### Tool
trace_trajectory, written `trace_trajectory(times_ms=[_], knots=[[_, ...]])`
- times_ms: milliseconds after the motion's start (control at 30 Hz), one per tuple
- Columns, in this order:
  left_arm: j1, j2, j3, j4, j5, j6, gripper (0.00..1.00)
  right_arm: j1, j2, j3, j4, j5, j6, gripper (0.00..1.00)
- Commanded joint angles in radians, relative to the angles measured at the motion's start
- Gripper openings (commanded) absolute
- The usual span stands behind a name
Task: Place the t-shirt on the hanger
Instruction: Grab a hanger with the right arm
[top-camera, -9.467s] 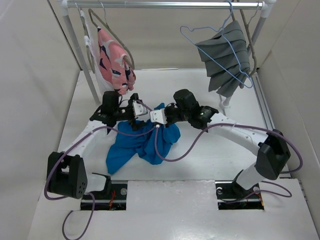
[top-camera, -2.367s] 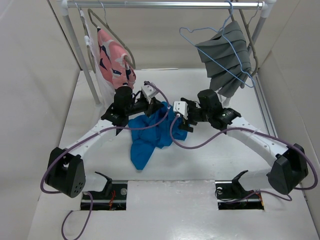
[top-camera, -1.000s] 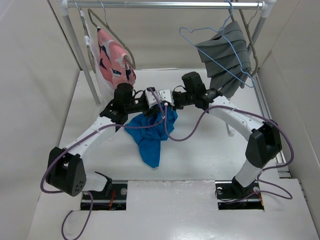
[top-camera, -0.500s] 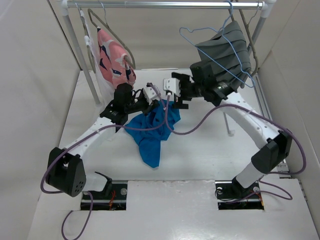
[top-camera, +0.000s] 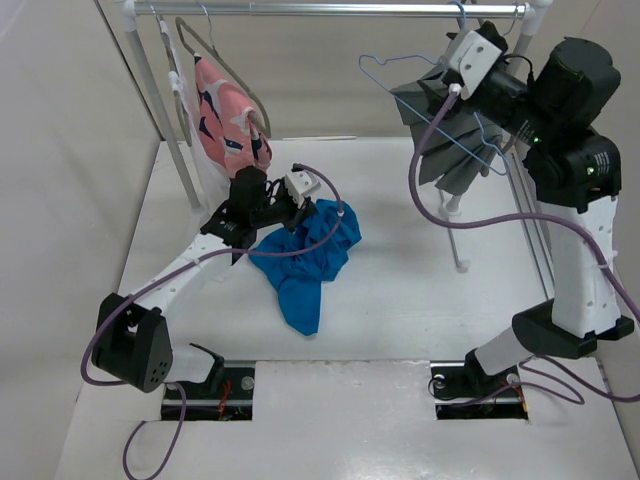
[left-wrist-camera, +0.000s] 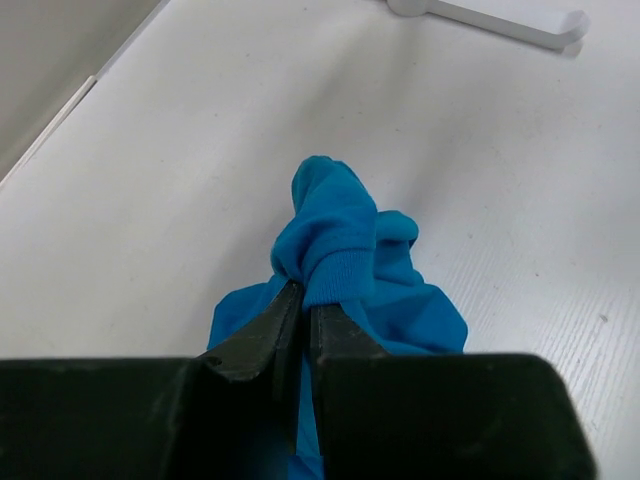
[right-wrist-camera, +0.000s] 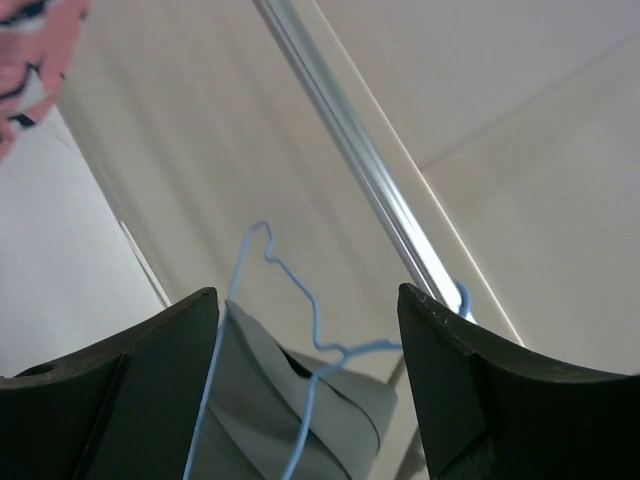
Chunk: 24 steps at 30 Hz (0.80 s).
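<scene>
Two arms stand at a white table (top-camera: 420, 300). On the left, the left gripper (left-wrist-camera: 300, 300) is clamped tight on a bunched fold of the blue t-shirt (left-wrist-camera: 340, 240), with the rest heaped on the table below its fingertips. On the right, the right gripper (right-wrist-camera: 307, 295) is up high, jaws wide apart and empty; the light-blue hanger (right-wrist-camera: 262, 240) hangs from the rail (right-wrist-camera: 360, 150) just ahead of its fingers, against a grey pleated cloth (right-wrist-camera: 300, 410)

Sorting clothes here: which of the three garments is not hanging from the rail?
The bright blue t-shirt, bunched on the table in the left pincer; the pink garment and grey cloth hang from the rail.
</scene>
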Motion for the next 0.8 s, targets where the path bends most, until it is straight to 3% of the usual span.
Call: trace_trajectory(times_ms=[0,133,467,567,600,733,767], knots=[[-0.006,-0.032,0.024,0.005,0.004,0.008,0.0,-0.062,0.031,0.015,-0.053,0.04,0.042,0.76],[-0.006,-0.041,0.024,0.005,0.004,0.031,0.0,-0.132,0.063,0.015,-0.035,0.05,0.065,0.6],[-0.006,-0.059,-0.008,0.025,0.013,0.043,0.0,-0.206,0.072,-0.124,0.048,0.031,0.099,0.56],[-0.006,-0.059,-0.008,0.025,0.013,0.043,0.0,-0.215,0.053,-0.192,0.085,-0.038,0.12,0.55],[-0.006,-0.059,-0.008,0.014,0.013,0.043,0.0,-0.215,0.052,-0.206,0.094,-0.05,0.129,0.52],[-0.006,-0.059,-0.008,0.014,0.022,0.043,0.0,-0.215,0.005,-0.296,0.141,-0.11,0.129,0.25],[-0.006,-0.059,-0.008,0.014,0.022,0.043,0.0,-0.215,-0.007,-0.319,0.181,-0.14,0.143,0.12]])
